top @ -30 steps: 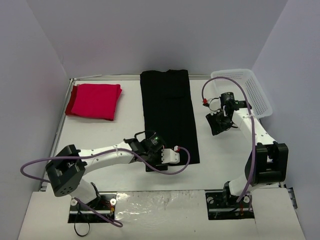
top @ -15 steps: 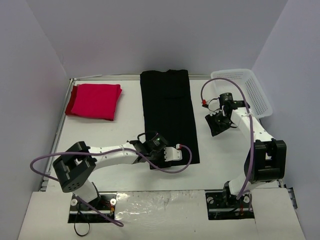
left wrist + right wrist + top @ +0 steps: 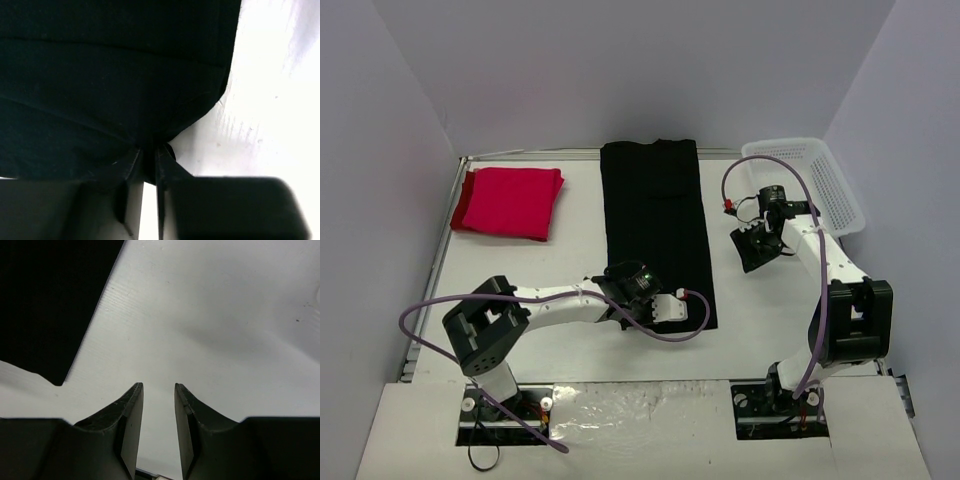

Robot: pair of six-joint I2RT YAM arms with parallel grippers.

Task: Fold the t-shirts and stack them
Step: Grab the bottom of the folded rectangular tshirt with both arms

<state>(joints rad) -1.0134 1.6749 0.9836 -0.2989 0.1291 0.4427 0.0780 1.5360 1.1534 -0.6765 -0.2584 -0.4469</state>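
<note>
The left claw (image 3: 149, 152) closed, pinching the black t-shirt (image 3: 655, 220) at its near edge. The right claw (image 3: 158, 402) stayed slightly spread, empty.

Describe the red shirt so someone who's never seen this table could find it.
On the white table, look to the far left corner. The red t-shirt lies there folded into a flat square, apart from the long black t-shirt down the middle. It is the only brightly coloured thing; the basket at far right is white.
</note>
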